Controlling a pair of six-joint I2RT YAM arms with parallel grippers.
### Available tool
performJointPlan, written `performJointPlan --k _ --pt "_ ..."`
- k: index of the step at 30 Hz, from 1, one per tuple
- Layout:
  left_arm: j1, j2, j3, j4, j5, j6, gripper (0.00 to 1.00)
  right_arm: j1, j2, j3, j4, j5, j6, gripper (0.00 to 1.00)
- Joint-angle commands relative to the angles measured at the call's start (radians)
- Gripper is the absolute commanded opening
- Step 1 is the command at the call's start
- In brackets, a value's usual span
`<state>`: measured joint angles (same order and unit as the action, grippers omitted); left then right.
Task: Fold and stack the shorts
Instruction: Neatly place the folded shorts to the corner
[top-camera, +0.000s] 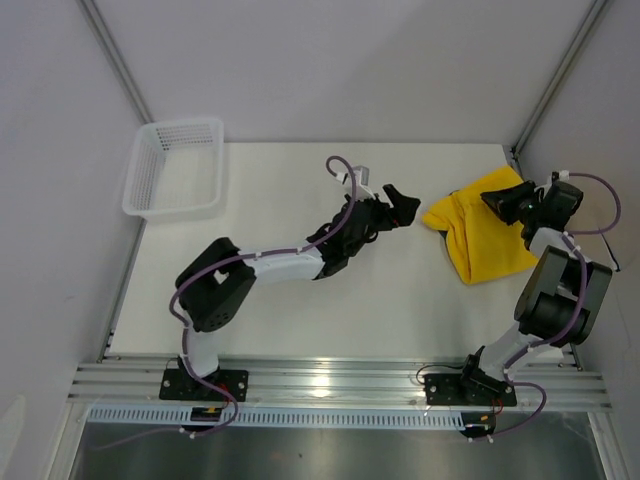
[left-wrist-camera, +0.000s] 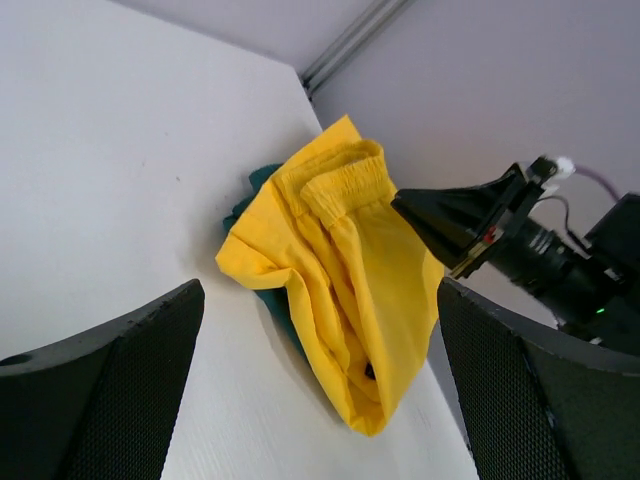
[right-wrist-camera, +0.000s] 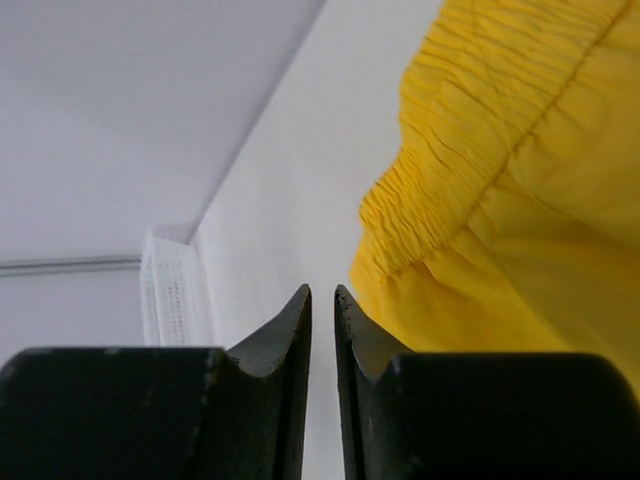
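— Nearest: black fingers (left-wrist-camera: 90, 390) of the left gripper (top-camera: 393, 210), spread wide, gripping nothing, hovering mid-table and aimed at the cloth pile

— And the pile?

— Yellow shorts (top-camera: 480, 232) bunched at the right edge of the table (top-camera: 290, 290), elastic waistband rumpled; lying over the teal-green shorts (left-wrist-camera: 262, 185), only a dark sliver peeking out on the left side

— Right side?

— Right gripper (top-camera: 497, 203) at the yellow waistband's far corner, fingers (right-wrist-camera: 290, 330) nearly pressed together, narrow slit between, no cloth seen in it

— Anything else?

— White mesh basket (top-camera: 176, 170) at the far left corner, well apart
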<state>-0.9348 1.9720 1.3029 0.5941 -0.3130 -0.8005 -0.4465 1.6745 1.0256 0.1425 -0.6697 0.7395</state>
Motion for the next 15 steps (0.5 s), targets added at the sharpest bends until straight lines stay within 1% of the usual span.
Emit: performJointPlan --k 1,4,6,8,9,10,11,12,13,15 --pt "0.031 -0.148 -0.103 0.049 -0.003 0.087 0.99 -0.004 -0.061 -0.083 0.362 -0.012 0.155 0.17" --pt "0.042 -0.220 -0.163 0.047 -0.009 0.121 0.99 -0.006 -0.033 -0.171 0.549 0.027 0.221 0.15" --pt "0.048 -0.249 -0.189 0.047 -0.008 0.132 0.99 -0.006 0.000 -0.203 0.627 0.042 0.265 0.18" --pt "0.053 -0.265 -0.214 0.052 0.000 0.132 0.99 -0.006 0.085 -0.232 0.744 0.038 0.305 0.18" --pt "0.056 -0.268 -0.217 0.053 0.003 0.127 0.99 -0.006 0.124 -0.237 0.782 0.021 0.366 0.18" --pt "0.057 -0.268 -0.231 0.064 0.009 0.124 0.99 -0.008 0.214 -0.239 0.868 0.010 0.403 0.18" --pt "0.060 -0.272 -0.238 0.068 0.014 0.119 0.99 -0.006 0.265 -0.249 0.931 -0.004 0.450 0.17" --pt "0.062 -0.271 -0.244 0.078 0.018 0.110 0.99 -0.004 0.321 -0.254 1.051 -0.031 0.556 0.15" --pt "0.063 -0.272 -0.254 0.084 0.025 0.107 0.99 -0.004 0.420 -0.263 1.128 -0.034 0.613 0.15" --pt "0.064 -0.274 -0.264 0.092 0.029 0.103 0.99 0.003 0.499 -0.297 1.287 -0.034 0.732 0.12"
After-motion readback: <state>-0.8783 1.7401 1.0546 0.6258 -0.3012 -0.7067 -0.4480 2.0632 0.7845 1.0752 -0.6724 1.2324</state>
